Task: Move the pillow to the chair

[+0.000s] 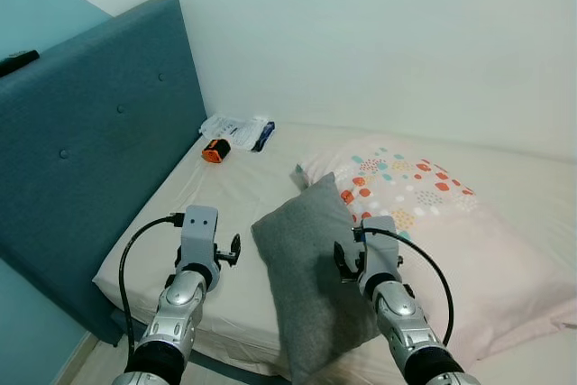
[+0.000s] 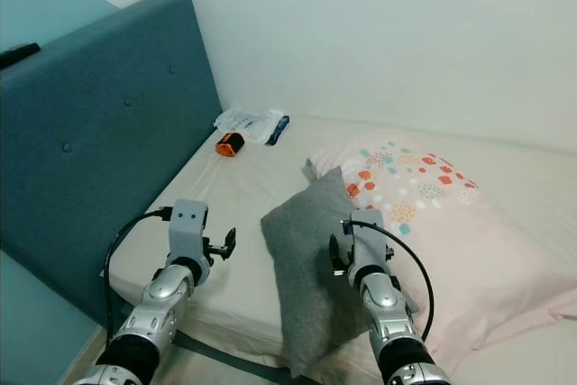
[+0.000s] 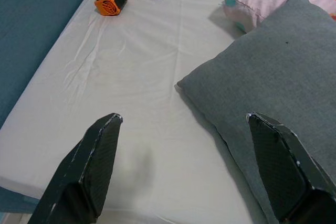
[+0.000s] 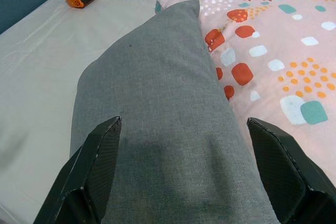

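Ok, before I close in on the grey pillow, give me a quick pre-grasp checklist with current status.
1. Left pincer open: ok.
2. Right pincer open: ok.
3. Grey pillow between the two arms: ok, it lies on the bed with an arm on either side.
4. Pincers gripping the pillow: not ok, neither is closed on it.
5. Patterned pillow apart from the grey one: not ok, the grey pillow leans against it.
6. Chair position known: cannot tell.
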